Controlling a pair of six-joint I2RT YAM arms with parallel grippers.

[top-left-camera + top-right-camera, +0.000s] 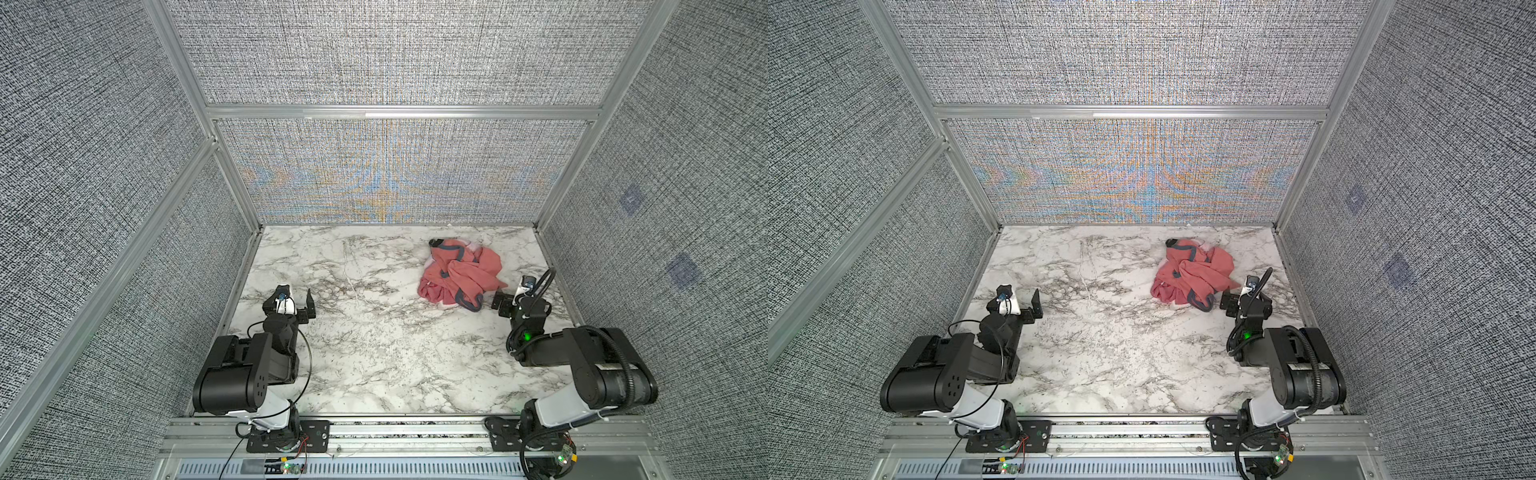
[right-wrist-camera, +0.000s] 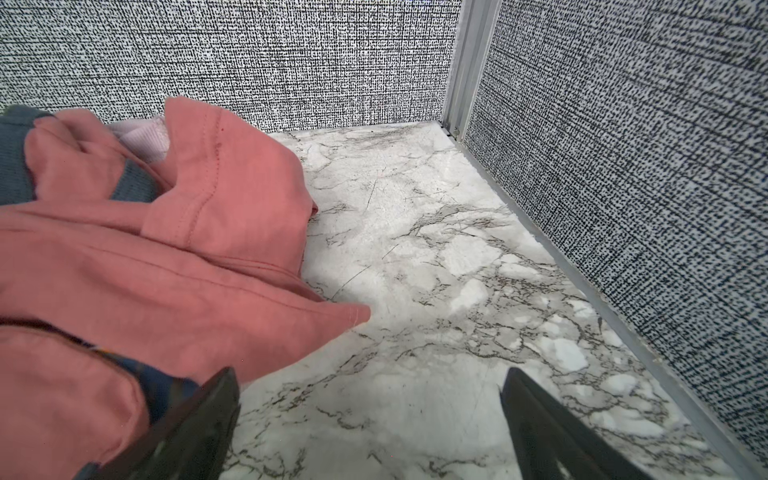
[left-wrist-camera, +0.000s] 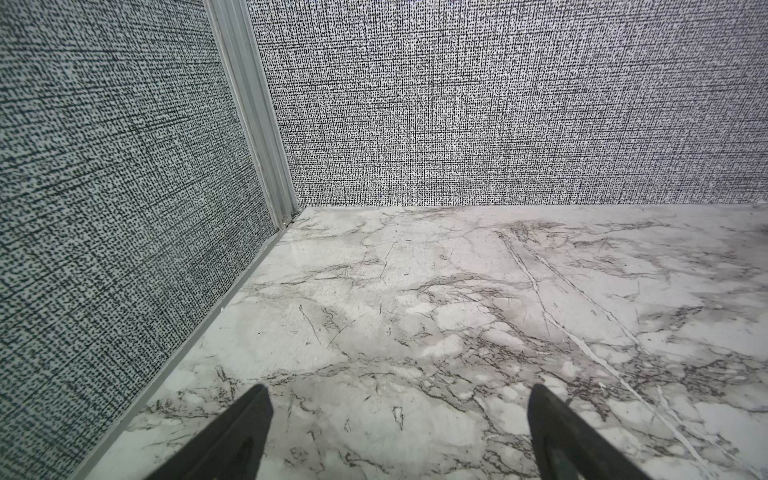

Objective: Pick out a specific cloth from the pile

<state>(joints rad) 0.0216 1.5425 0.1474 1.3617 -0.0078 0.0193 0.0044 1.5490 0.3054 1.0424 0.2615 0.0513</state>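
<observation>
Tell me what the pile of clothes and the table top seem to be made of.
The pile: soft matte knit fabric, perhaps cotton jersey; folds and stitched hems show. The table top: smooth, slightly shiny marble pattern with grey veins; real stone or printed laminate, I cannot tell.

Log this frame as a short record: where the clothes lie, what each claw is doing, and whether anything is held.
surface: white-and-grey marble-patterned tabletop
pile: crumpled heap of salmon-red, dark blue-grey-edged and pale pink soft garments, far right part of the tabletop
left claw: open, empty, over bare tabletop, well apart from the pile
right claw: open, empty, at the pile's near right edge
held: nothing
progress: no garment pulled out of the pile yet
</observation>
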